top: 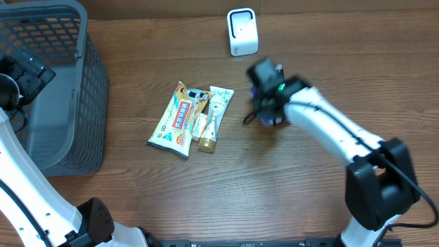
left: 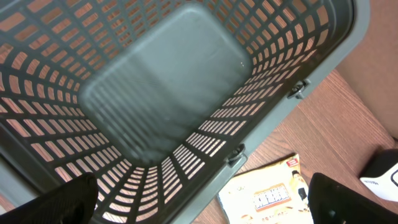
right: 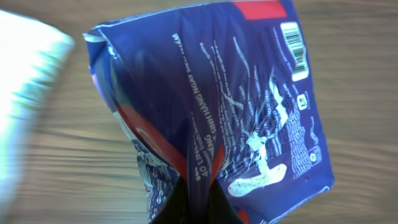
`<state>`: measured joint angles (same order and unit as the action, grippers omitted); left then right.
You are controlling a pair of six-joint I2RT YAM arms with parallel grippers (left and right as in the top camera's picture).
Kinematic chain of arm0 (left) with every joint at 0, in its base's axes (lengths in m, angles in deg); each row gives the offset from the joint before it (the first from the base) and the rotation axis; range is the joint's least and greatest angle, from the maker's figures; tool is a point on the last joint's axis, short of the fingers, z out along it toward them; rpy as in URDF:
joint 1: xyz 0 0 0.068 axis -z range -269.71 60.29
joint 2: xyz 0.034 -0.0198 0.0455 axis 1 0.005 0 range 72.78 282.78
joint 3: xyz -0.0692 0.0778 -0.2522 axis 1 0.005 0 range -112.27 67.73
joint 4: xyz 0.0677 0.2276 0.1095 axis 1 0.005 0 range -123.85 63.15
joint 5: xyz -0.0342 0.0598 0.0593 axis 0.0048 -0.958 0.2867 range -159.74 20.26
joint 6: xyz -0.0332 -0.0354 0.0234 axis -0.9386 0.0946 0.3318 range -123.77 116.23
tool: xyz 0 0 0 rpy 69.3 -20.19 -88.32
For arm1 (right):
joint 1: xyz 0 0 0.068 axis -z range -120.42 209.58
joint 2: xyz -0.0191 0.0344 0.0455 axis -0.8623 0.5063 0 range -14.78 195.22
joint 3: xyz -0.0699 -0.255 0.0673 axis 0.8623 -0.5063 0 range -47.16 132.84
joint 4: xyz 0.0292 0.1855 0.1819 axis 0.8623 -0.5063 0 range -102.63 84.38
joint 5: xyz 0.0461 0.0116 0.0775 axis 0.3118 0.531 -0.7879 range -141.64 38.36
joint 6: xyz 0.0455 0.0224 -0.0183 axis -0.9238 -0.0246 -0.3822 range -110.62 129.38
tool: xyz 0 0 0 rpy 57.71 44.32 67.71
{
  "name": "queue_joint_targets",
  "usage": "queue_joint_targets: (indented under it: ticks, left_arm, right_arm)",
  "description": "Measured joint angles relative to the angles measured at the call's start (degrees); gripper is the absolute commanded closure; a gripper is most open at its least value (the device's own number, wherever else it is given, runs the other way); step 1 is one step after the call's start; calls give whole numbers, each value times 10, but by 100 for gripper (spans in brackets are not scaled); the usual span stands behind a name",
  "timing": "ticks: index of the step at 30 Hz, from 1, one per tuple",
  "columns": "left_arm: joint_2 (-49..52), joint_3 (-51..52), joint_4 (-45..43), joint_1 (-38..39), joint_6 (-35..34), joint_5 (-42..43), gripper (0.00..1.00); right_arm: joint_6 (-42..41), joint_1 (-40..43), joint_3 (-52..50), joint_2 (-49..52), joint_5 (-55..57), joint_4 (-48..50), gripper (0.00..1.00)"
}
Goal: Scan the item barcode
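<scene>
My right gripper (right: 199, 186) is shut on a fold of a blue plastic packet (right: 249, 106), pinched between its dark fingers (right: 180, 208). The packet's white barcode (right: 295, 50) shows near its upper right corner. From above, the right gripper (top: 266, 92) holds the packet (top: 272, 119) right of the table's middle. A white scanner (top: 241, 31) stands at the back edge, apart from it. My left gripper (left: 205, 202) hangs open over the grey basket (left: 161, 81), with nothing between its fingers.
The grey mesh basket (top: 58, 89) fills the left side. A yellow snack packet (top: 175, 118), a small white-and-orange item and a brown-capped white tube (top: 218, 103) lie together mid-table. The yellow packet (left: 267, 196) lies just outside the basket's wall.
</scene>
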<state>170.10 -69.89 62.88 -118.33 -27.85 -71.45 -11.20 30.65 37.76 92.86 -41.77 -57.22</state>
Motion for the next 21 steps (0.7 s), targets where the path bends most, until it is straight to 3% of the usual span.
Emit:
queue_joint_targets:
  ticks: [3,7,11,18,20,21]
  left_arm:
    - [0,0,0,0,0,0,0]
    - [0,0,0,0,0,0,0]
    - [0,0,0,0,0,0,0]
    - [0,0,0,0,0,0,0]
    - [0,0,0,0,0,0,0]
    - [0,0,0,0,0,0,0]
  right_arm:
    - [4,40,71,0,-149,-11,96]
    - [7,93,86,-1,-336,-16,96]
    - [5,139,39,-1,-488,-13,96]
    - [-36,180,-120,0,-590,70,96]
    - [-46,203,-150,0,-602,76,87]
    - [-49,216,-156,0,-600,70,77]
